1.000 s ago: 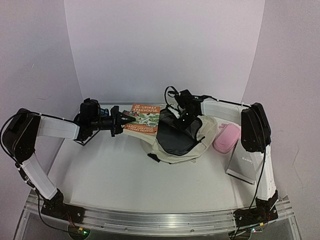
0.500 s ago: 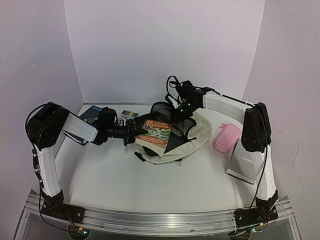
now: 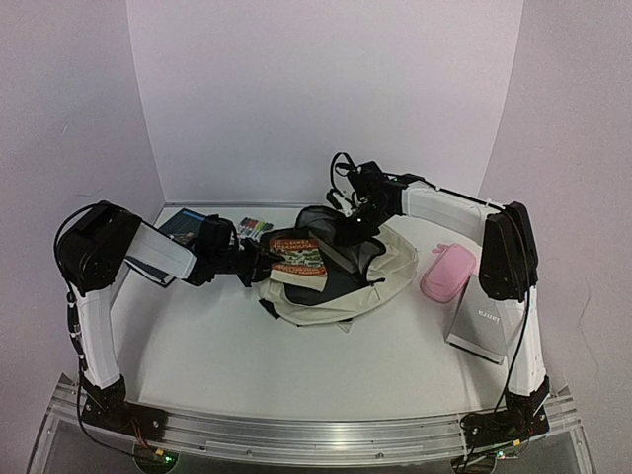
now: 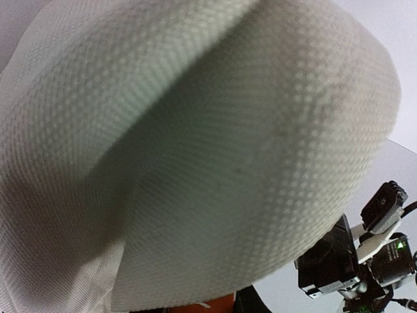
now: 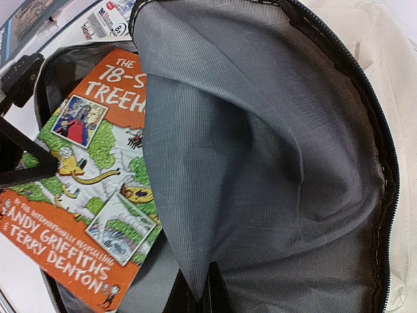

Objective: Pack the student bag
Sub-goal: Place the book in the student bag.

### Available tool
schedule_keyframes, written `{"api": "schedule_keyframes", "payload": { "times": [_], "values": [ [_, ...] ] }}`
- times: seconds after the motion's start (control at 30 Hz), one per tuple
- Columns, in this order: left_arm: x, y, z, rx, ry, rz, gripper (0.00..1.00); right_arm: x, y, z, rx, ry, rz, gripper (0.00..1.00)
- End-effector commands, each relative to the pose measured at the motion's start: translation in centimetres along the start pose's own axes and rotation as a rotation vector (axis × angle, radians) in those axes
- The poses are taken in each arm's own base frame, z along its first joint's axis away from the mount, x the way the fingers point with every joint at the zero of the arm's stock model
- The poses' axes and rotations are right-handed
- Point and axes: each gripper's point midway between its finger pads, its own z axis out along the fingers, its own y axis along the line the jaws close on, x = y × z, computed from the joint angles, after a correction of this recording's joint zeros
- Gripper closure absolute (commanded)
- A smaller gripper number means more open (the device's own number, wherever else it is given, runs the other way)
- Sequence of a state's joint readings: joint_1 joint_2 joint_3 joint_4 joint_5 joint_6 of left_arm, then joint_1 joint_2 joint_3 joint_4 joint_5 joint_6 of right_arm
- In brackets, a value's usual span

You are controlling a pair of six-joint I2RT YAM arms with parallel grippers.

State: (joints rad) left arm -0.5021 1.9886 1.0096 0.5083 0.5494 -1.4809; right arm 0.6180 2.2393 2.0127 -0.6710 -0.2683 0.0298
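The student bag (image 3: 393, 273), cream with a dark lining, lies open at mid-table. An orange picture book (image 3: 296, 257) lies partly inside its mouth, and my left gripper (image 3: 261, 265) is shut on the book's left edge. In the right wrist view the book (image 5: 78, 195) rests on the lining under the raised grey flap (image 5: 260, 163). My right gripper (image 5: 208, 292) is shut on that flap and holds it up at the back of the opening (image 3: 357, 229). The bag's cream fabric (image 4: 195, 143) fills the left wrist view and hides the left fingers; only a sliver of the orange book (image 4: 218, 305) shows.
A pink oval pencil case (image 3: 448, 272) lies right of the bag, beside a white box (image 3: 481, 324). A dark blue book (image 3: 181, 223) and a pack of markers (image 3: 254, 226) sit at the back left, behind my left arm.
The left gripper has lowered the orange book into the bag's mouth. The right gripper has lifted the flap higher, pulling the bag leftward.
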Motion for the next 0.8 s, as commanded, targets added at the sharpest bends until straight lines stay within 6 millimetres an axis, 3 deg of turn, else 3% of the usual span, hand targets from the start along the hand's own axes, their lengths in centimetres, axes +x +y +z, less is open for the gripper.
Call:
{"api": "schedule_keyframes", "payload": {
  "times": [0.0, 0.1, 0.3, 0.43, 0.63, 0.77],
  "values": [
    [-2.0, -3.0, -1.6, 0.037, -0.162, 0.018, 1.00, -2.5, 3.2, -4.1, -0.089, -0.093, -0.005, 1.00],
    [-0.7, -5.3, -1.5, 0.105, -0.100, 0.086, 1.00, -2.3, 3.3, -3.9, -0.099, -0.085, -0.001, 1.00],
    [3.6, -13.7, -1.8, 0.271, 0.014, 0.291, 1.00, -2.8, 3.5, -3.8, -0.105, -0.095, 0.003, 1.00],
    [4.2, -16.1, -2.0, 0.301, 0.013, 0.331, 1.00, -3.2, 3.4, -3.8, -0.098, -0.104, 0.011, 1.00],
    [3.1, -15.9, -1.5, 0.337, -0.031, 0.295, 1.00, -3.4, 3.6, -4.1, -0.104, -0.109, 0.026, 1.00],
    [2.1, -13.2, -0.5, 0.328, -0.059, 0.245, 1.00, -3.5, 3.7, -4.1, -0.110, -0.111, 0.031, 1.00]
  ]
}}
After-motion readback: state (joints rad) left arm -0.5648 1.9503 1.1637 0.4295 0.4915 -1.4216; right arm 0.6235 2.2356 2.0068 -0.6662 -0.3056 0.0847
